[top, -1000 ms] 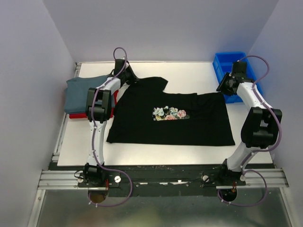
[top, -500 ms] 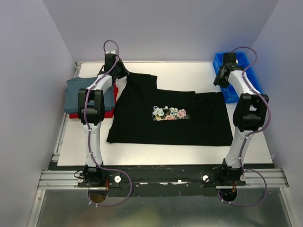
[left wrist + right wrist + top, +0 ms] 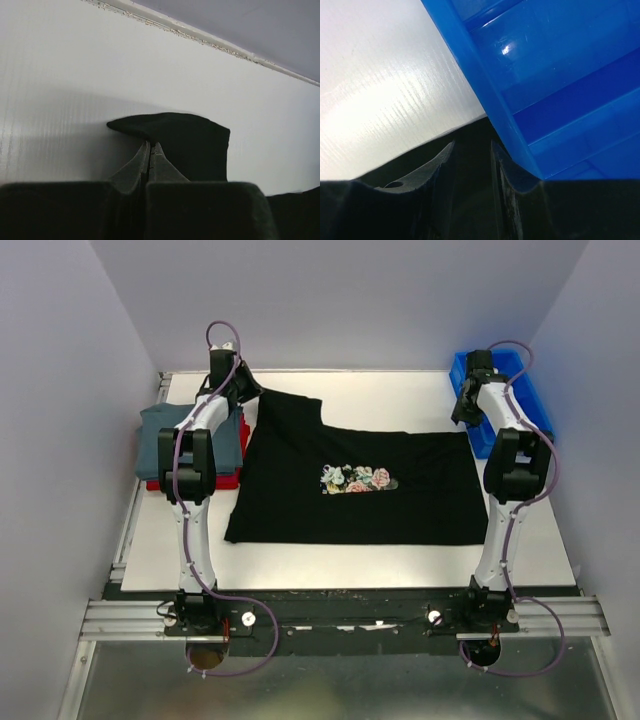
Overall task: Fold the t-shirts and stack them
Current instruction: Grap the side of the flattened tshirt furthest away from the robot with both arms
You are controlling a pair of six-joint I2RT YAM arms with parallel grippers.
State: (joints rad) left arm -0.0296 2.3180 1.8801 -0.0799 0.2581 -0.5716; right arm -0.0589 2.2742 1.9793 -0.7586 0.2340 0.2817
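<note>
Blue bin (image 3: 461,370) sits in the far right corner of the white bench (image 3: 400,400), tucked up by the right wall (image 3: 600,440). Close up, its side is glossy ridged plastic, resting right on the bench. The bench has a fine ribbed grain, and its far edge looks kinda ragged where it meets the back wall (image 3: 340,300). Metal rails (image 3: 350,615) run along the near side.

A robotics lab cell is indicated: a white table (image 3: 350,562) is boxed in by plain pale-lilac panels (image 3: 60,440) at left, right and top of the frame. Two cabled robot arms (left base (image 3: 195,608), right base (image 3: 488,608)) are bolted to an aluminium rail (image 3: 120,620) along the bottom. A blue plastic bin (image 3: 458,368) is seen at upper right.
</note>
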